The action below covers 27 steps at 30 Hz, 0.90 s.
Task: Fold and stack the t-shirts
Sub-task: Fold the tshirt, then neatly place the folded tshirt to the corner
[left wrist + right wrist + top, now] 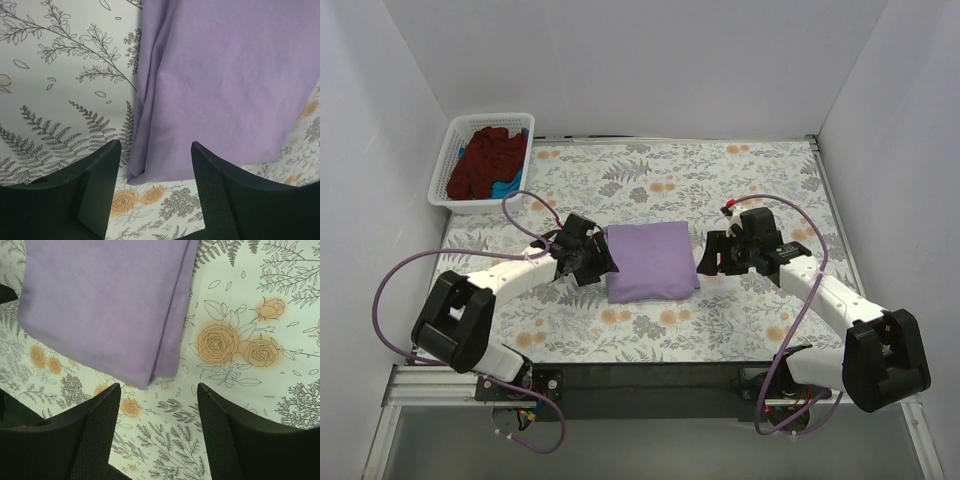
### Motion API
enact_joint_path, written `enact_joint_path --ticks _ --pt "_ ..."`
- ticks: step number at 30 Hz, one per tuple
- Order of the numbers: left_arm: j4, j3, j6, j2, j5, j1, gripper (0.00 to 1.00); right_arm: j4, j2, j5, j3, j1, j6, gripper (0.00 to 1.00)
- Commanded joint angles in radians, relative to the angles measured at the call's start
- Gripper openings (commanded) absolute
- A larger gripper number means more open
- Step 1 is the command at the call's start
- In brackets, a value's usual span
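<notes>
A lavender t-shirt (649,260) lies folded into a neat rectangle at the middle of the floral table (740,180). My left gripper (601,262) sits at its left edge, jaws open, with the shirt's near left corner showing between the fingers; the shirt's folded edge (150,165) lies just beyond the tips. My right gripper (703,259) sits at the shirt's right edge, also open and empty, the shirt's corner (150,375) just ahead of its fingers. A dark maroon t-shirt (485,160) and a bright blue one (505,187) lie bunched in the basket.
A white lattice basket (445,180) stands at the back left corner of the table. White walls close in the left, back and right sides. Purple cables loop from both arms near the front edge.
</notes>
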Motion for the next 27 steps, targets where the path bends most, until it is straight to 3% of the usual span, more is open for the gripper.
enact_joint_path --ticks 1,13,19,23,27 --pt "0.008 0.053 0.026 0.045 -0.005 0.004 0.56 -0.026 -0.006 0.018 0.003 0.005 -0.018 0.70" --pt "0.030 0.013 0.011 0.039 0.021 0.004 0.54 0.115 0.253 -0.092 0.063 0.043 0.080 0.72" --pt "0.034 0.001 0.012 0.042 0.024 0.004 0.53 0.143 0.366 -0.073 0.092 0.084 0.102 0.71" --pt "0.039 -0.002 0.012 0.042 0.035 0.004 0.53 0.142 0.406 -0.068 0.109 0.126 0.103 0.67" --pt "0.039 0.009 0.015 0.040 0.038 0.004 0.53 0.134 0.438 -0.045 0.115 0.138 0.094 0.54"
